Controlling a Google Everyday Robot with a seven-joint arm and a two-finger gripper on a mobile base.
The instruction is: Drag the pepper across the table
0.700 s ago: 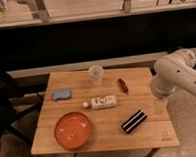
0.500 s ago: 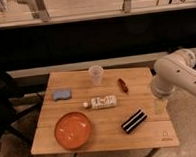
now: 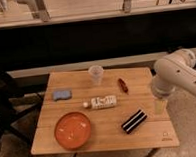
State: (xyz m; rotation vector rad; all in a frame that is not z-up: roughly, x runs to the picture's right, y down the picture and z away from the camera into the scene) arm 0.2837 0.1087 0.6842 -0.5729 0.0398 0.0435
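The pepper (image 3: 123,85), a small slim dark-red chili shape, lies on the light wooden slatted table (image 3: 108,141) toward its far right, just right of a clear cup. My white arm comes in from the right. The gripper (image 3: 160,106) hangs below it at the table's right edge, about level with the table's middle. It is to the right of the pepper, nearer the front, and well apart from it. It holds nothing that I can see.
A clear plastic cup (image 3: 95,74) stands at the far middle. A white bottle (image 3: 101,102) lies at the centre. A blue sponge (image 3: 62,94) is at the left, an orange-red plate (image 3: 73,130) at the front left, and a black striped object (image 3: 133,121) at the front right. A dark wall runs behind the table.
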